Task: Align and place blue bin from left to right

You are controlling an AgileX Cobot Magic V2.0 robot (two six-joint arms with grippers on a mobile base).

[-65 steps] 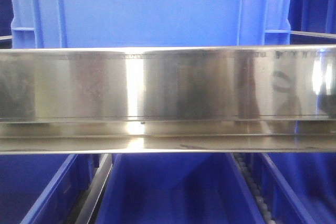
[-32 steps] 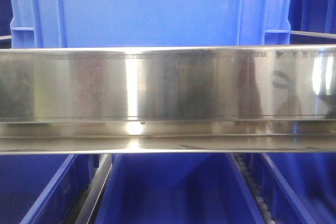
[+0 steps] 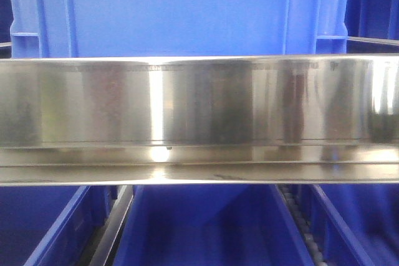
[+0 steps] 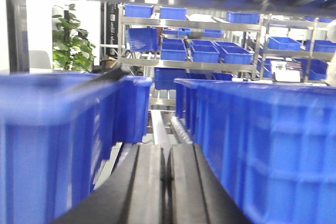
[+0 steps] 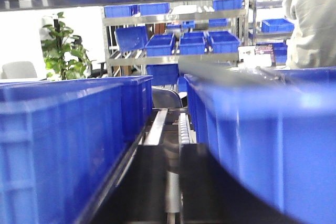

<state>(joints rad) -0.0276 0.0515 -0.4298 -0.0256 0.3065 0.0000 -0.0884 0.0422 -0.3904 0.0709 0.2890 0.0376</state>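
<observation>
Front view: blue bin (image 3: 181, 10) fills the top centre of the frame, upright, ribbed wall and boxed corner frames facing the camera, its lower part hidden behind a wide steel shelf rail (image 3: 199, 101) that runs edge to edge across the middle. Under the rail a deep-blue lower bin (image 3: 199, 228) sits bottom centre, with more blue walls to either side and a roller track (image 3: 299, 222) at its right. Neither hand shows in this view. Left wrist view: left hand (image 4: 167, 182) at bottom centre, black fingers (image 4: 144, 187) pressed together with only a thin seam between them, gripping nothing, sitting in the lane between a left crate (image 4: 58, 140) and a right crate (image 4: 262, 145), both ribbed and blurred. Can't tell which of them is the bin from the front view. Plant (image 4: 71, 40) upper left, back rack (image 4: 199, 64) loaded with small blue bins upper centre. Right wrist view: right hand (image 5: 174, 192) bottom centre, dark, with a narrow pale gap between its fingers (image 5: 149, 187), so slightly parted and gripping nothing. It sits between a near crate (image 5: 63, 140) on the left and a blurred crate (image 5: 262, 140) on the right. Person in pale clothes (image 5: 315, 24) upper right.
</observation>
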